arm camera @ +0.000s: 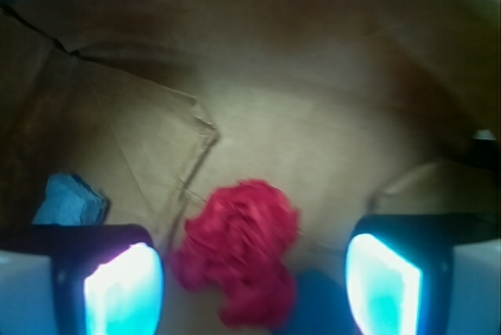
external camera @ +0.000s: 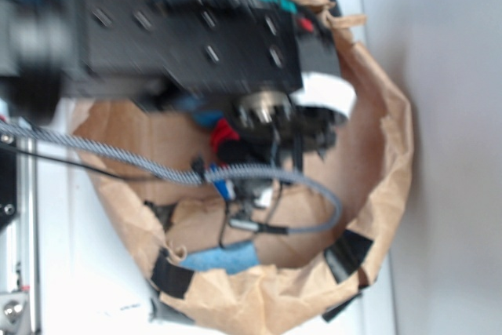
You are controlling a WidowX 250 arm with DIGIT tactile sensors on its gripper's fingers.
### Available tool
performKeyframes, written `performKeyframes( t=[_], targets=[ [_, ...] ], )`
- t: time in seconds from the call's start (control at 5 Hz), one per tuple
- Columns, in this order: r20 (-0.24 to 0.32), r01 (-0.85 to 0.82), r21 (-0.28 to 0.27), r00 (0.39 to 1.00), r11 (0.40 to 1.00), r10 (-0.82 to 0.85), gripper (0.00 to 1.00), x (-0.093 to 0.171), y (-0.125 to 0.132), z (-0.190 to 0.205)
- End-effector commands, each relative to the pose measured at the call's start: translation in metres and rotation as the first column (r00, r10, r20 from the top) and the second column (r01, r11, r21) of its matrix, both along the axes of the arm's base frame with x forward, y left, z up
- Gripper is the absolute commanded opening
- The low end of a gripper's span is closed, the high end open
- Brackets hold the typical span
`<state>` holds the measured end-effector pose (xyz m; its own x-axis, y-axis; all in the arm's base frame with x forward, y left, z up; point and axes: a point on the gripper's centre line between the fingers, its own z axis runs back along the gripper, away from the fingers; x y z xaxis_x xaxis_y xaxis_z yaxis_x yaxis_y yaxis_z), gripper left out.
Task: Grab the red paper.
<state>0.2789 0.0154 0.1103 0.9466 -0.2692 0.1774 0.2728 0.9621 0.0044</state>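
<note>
Roughly halfway: gripper (arm camera: pixel 255 284) spread wide inside the brown paper bag (arm camera: pixel 314 115), straddling the red paper (arm camera: pixel 243 256), seemingly untouched, closing left.

We see the red paper (arm camera: pixel 243 260) bright crimson, the paper bag (arm camera: pixel 314 115) plain brown, a crumpled wad (arm camera: pixel 69 200) pale blue, and our tool's (arm camera: pixel 252 284) fingertips (arm camera: pixel 121 292) glowing teal.

Red paper (arm camera: pixel 243 253) — matt, crumpled; brown paper bag (arm camera: pixel 314 115) — creased, dull.
</note>
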Motion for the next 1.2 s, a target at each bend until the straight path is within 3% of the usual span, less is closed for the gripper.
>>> performKeyframes(
  t=[0.0, 0.4, 0.8, 1.0],
  targets=[
    [0.065, 0.038, 0.077, 0.997, 0.996, -0.043, 1.00, -0.012, 0.018, -0.008],
    [0.060, -0.006, 0.108, 0.998, 0.994, -0.001, 1.00, -0.006, -0.010, -0.051],
    [0.066, -0.049, 0.149, 0.997, 0.988, 0.040, 1.00, 0.008, -0.019, -0.074],
    [0.070, -0.073, 0.148, 0.996, 0.986, 0.064, 0.89, 0.013, -0.019, -0.072]
  ],
)
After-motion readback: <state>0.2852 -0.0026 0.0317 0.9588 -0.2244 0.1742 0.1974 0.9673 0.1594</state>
